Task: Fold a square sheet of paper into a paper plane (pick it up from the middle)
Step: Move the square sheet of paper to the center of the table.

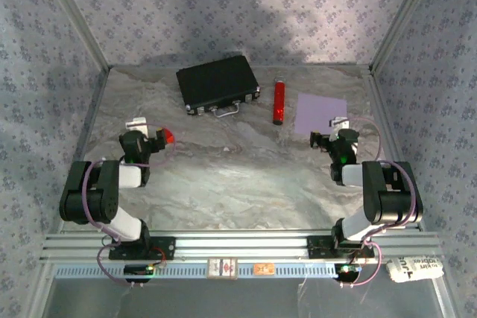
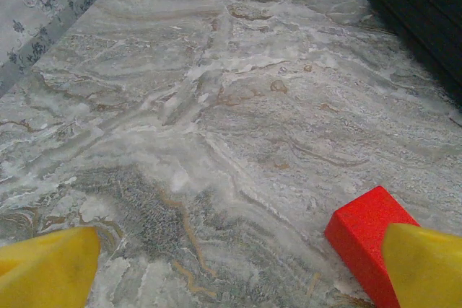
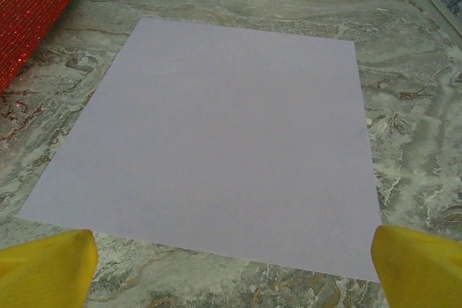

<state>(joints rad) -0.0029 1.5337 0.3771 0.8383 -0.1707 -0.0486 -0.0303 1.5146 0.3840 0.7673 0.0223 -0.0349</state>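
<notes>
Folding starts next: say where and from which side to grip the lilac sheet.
Pinch the square sheet of paper at its middle, from above with the right gripper: it lies flat on the table, probably leaving no edge to grab.

Worktop (image 1: 223,176) — marbled grey. Case (image 1: 218,86), black, lying flat at far centre. Cylinder (image 1: 279,102), red, just right of the case. Paper (image 1: 319,113), lilac, flat, right of the cylinder — right gripper (image 1: 339,126) at its near corner. Block (image 1: 168,137), red, beside left gripper (image 1: 138,128).
</notes>
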